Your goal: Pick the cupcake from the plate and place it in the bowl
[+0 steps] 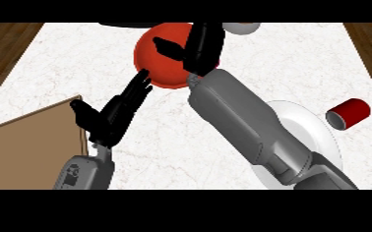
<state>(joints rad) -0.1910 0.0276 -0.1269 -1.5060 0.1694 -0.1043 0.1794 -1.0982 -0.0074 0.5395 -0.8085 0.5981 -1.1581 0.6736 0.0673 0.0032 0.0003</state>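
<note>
- Starting at the far left of the red bowl (161,59), a brown board (40,142) lies with its corner pointing toward the bowl; it takes up that side of the white marble counter (291,59), whose left edge gives way to dark wood beyond.
- Next comes the left hand (116,110), below and left of the bowl, fingers straight and held together, thumb apart, fingertips just short of the bowl's rim. It holds nothing and looks parked there, out of the other arm's way.
- At the bowl itself, the right hand (200,42) hangs over the right half, fingers pointing forward and the thumb sticking out across the red interior. I cannot tell whether those fingers pinch anything; they block the spot beneath them.
- The cupcake shows nowhere. My guess is that it sits inside the right hand's grasp or already in the bowl under it, so the placing step seems to be under way.
- Right of and below the bowl, the white plate (316,128) lies half under the grey forearm, its visible part bare.
- Farthest right of the bowl, a red can (349,113) rests on its side just beside the plate, near the counter's edge; a withdrawing arm should swing clear of it.
- Bare marble lies between bowl and plate.
</note>
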